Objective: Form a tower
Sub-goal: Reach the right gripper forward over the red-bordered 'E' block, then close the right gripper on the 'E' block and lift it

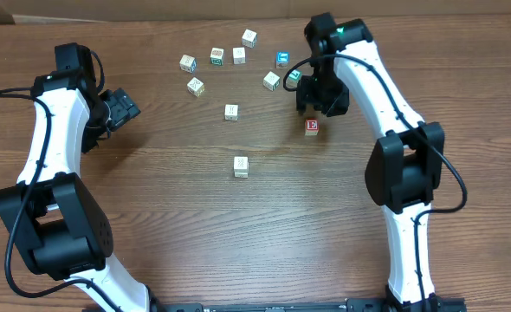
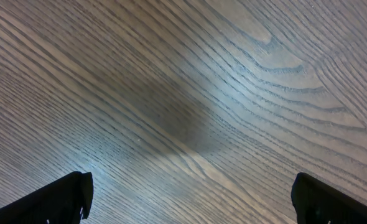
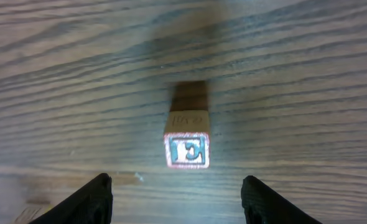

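Observation:
A cube with a red-framed letter face (image 1: pixel 312 127) lies just in front of my right gripper (image 1: pixel 321 104). In the right wrist view its top face (image 3: pixel 187 151) sits ahead of the fingertips, and the right gripper (image 3: pixel 180 200) is open and empty. A dark strip runs behind the cube; I cannot tell whether it is shadow. A pale cube (image 1: pixel 241 166) at the table's middle looks taller than the single ones and may be the tower; its height is unclear. My left gripper (image 1: pixel 121 108) hangs open over bare wood (image 2: pixel 190 199) at the far left.
Several loose cubes lie scattered at the back, from one at the left (image 1: pixel 187 62) through a pale one (image 1: pixel 249 37) to a teal-faced one (image 1: pixel 282 59). One more cube (image 1: pixel 230 112) sits alone nearer the middle.

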`<act>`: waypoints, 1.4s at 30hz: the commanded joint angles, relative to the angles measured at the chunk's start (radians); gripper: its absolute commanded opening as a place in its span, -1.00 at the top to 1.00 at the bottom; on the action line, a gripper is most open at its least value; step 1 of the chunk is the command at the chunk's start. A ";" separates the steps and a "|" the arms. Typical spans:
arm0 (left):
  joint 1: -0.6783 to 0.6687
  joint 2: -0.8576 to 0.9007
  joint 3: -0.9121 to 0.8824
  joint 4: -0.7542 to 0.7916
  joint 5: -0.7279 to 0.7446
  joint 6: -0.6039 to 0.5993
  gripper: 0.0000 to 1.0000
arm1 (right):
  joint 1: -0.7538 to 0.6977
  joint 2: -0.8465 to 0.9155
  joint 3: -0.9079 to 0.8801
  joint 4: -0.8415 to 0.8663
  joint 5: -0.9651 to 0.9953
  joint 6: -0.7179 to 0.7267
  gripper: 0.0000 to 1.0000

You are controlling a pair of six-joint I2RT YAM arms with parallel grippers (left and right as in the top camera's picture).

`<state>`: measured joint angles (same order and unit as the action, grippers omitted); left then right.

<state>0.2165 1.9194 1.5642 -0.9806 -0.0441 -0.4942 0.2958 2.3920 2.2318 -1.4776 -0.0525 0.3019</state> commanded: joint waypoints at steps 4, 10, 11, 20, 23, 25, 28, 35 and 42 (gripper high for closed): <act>-0.003 0.005 0.008 -0.002 0.000 0.011 -1.00 | 0.029 0.073 0.012 -0.011 0.029 0.040 -0.35; -0.003 0.005 0.008 -0.002 0.000 0.011 -0.99 | 0.029 0.079 -0.029 0.018 0.056 0.039 -0.36; -0.003 0.005 0.008 -0.002 0.000 0.011 -0.99 | 0.028 0.079 -0.034 0.026 0.056 0.039 -0.34; -0.003 0.005 0.008 -0.002 0.000 0.011 -0.99 | 0.023 0.079 -0.066 0.063 0.112 0.039 0.11; -0.003 0.005 0.008 -0.002 0.000 0.011 -0.99 | 0.023 0.079 -0.066 0.060 0.112 0.039 0.12; -0.003 0.005 0.008 -0.002 0.000 0.011 -0.99 | 0.023 0.079 -0.066 0.059 0.116 0.039 0.11; -0.003 0.005 0.008 -0.002 0.000 0.011 -0.99 | 0.023 0.079 -0.066 0.067 0.131 0.036 0.09; -0.003 0.005 0.008 -0.002 0.000 0.011 -0.99 | 0.023 0.079 -0.066 0.074 0.129 0.035 0.35; -0.003 0.005 0.008 -0.002 0.000 0.011 -0.99 | 0.023 0.079 -0.066 0.074 0.129 0.035 0.18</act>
<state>0.2165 1.9194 1.5642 -0.9806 -0.0441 -0.4942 0.3222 2.4660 2.1704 -1.4063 0.0620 0.3367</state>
